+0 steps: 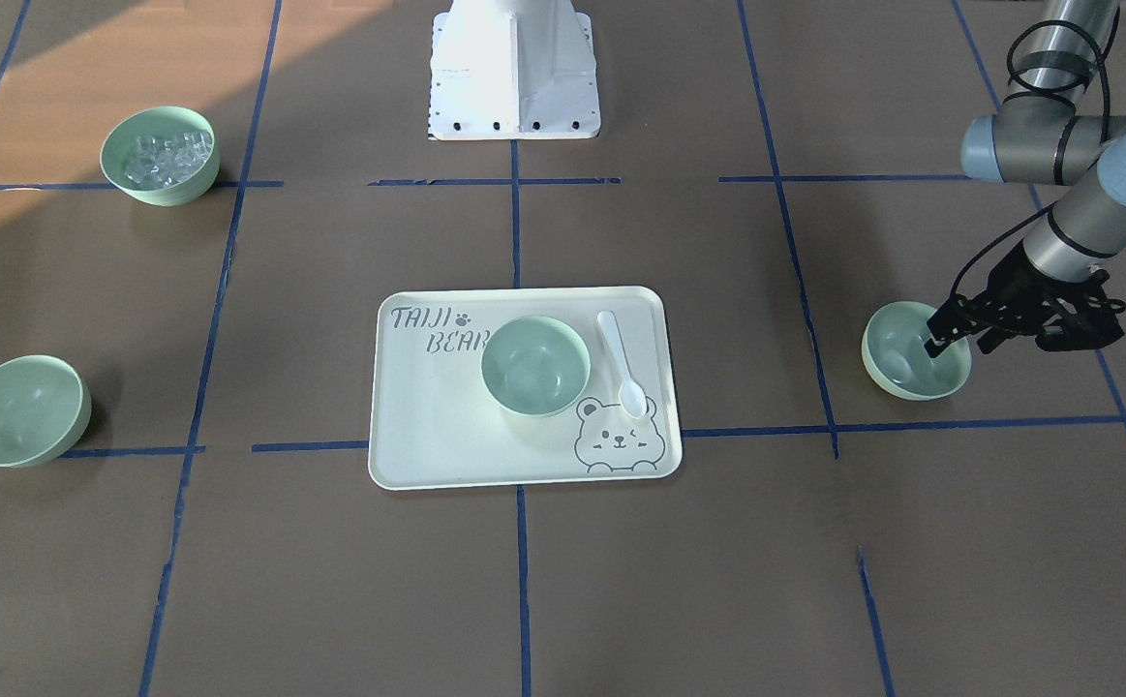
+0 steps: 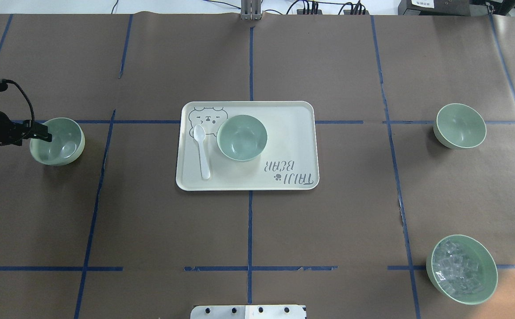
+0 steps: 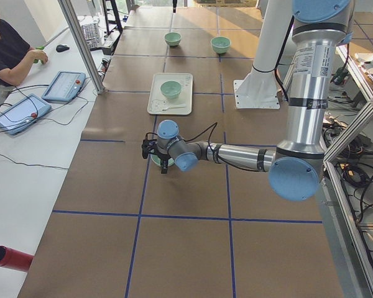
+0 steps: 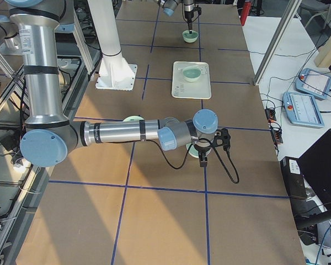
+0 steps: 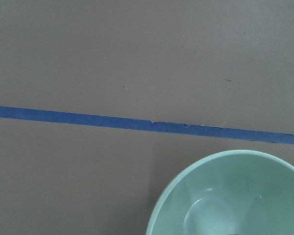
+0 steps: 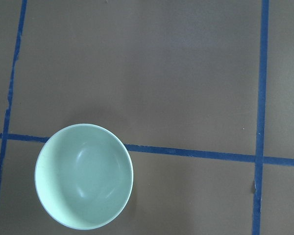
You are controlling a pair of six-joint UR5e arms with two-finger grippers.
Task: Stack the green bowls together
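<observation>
- Brown-papered table (image 1: 717,561), gridded with blue tape, carries a cream tray (image 1: 427,426) at its centre.
- First green bowl (image 1: 534,365) sits upright on the tray, just beside a white spoon (image 1: 621,363).
- Second green bowl (image 1: 914,350) stands on the table at the robot's left. The left end effector (image 1: 956,341) is at its rim with fingers spread, one tip inside the bowl.
- Third green bowl (image 1: 22,409) stands well apart, at the robot's right. The right end effector (image 4: 203,161) hangs over it; its fingers are spread.
- Cube-filled bowl (image 1: 160,155) stands nearer the robot's base.
</observation>
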